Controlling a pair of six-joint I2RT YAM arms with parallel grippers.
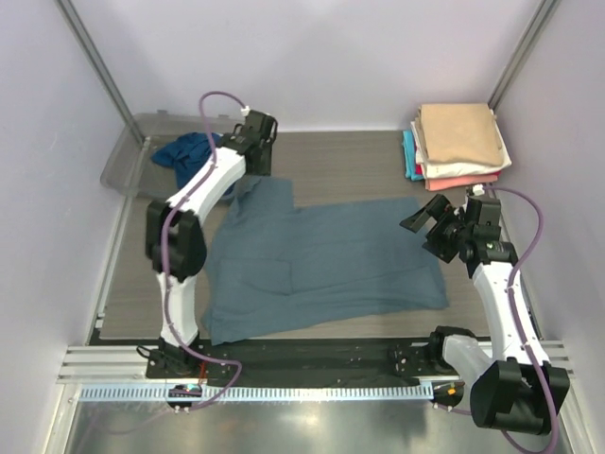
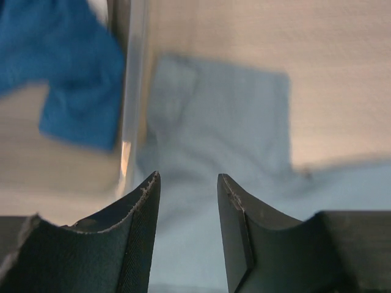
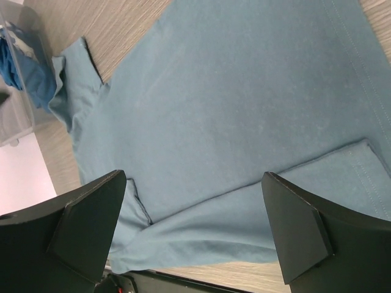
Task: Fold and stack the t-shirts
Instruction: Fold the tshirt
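Left gripper (image 2: 188, 177) half spread and empty, hanging over the far sleeve of the slate-blue t-shirt (image 1: 321, 260), just beside the clear tub (image 1: 121, 163). Right gripper (image 3: 192, 177) spread wide, empty too, above the same shirt's right edge. Lies mostly flat across the middle of the wood-grain surface (image 1: 350, 156), one edge turned over in a loose fold. Looks light, limp, matte knit. Likely drapes and wrinkles rather than keeping shape, so best pinched at hem corners or shoulder seams, both layers together. Deeper teal-blue t-shirt (image 1: 184, 151) crumpled in the tub. Folded stack (image 1: 458, 142) in the far right corner: tan on top, white, coral and teal beneath, edges roughly square.
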